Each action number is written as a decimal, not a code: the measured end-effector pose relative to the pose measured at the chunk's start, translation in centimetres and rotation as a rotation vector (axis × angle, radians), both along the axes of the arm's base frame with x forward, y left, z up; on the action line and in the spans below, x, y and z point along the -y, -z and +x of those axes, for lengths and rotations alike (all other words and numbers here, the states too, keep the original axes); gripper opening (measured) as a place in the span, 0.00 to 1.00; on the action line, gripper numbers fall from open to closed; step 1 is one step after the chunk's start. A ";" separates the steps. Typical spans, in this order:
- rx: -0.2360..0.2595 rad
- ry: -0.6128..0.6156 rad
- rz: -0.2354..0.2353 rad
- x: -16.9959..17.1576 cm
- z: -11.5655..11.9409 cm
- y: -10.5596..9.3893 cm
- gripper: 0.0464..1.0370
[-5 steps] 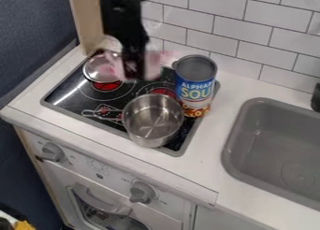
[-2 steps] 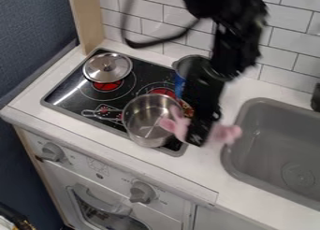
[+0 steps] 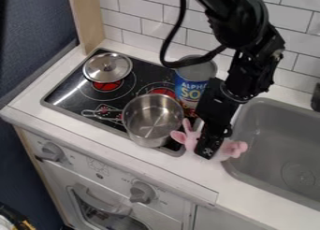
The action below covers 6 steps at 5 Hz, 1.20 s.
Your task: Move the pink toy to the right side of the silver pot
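- Pink toy [image 3: 234, 148], one in number: lies across the line of sight between the pot and the sink, to the right of the pot in this view; its left end appears near the pot, its right end over the near-left rim of the sink. Contact with the counter [image 3: 178, 173] cannot be determined.
- Gripper [image 3: 209, 150], one: points downward over the toy, its jaws closed on the toy's middle, with pink parts projecting at both sides.
- Silver pot [image 3: 149, 141], one: upright and open on the right part of the stovetop [image 3: 70, 91].
- Silver lid [image 3: 94, 71], one: knob upward, over a burner at the stovetop's far left.
- Soup can [image 3: 191, 90], one: upright, behind and to the right of the pot, partly hidden by the arm.
- Red burner areas [image 3: 107, 86], at least two: one by the lid, one behind the pot.
- Sink [image 3: 278, 145], one: grey, set into the counter at the right.
- Control knobs [image 3: 142, 192], two: on the front panel, above one oven door [image 3: 94, 198].
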<state>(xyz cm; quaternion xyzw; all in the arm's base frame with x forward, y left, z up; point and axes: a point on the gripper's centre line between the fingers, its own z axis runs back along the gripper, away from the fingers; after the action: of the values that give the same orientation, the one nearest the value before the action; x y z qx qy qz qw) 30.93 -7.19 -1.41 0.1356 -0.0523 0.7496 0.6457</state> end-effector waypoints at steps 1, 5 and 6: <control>-0.027 0.004 0.020 0.0 0.5 0.8 0.47; 0.044 -0.108 0.044 -2.4 1.7 -2.6 0.97; 0.113 -0.149 0.036 -3.4 1.7 -5.7 0.97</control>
<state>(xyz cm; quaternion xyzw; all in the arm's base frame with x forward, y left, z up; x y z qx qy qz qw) 32.67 -3.78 4.33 0.1082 -0.0920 0.8009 0.5817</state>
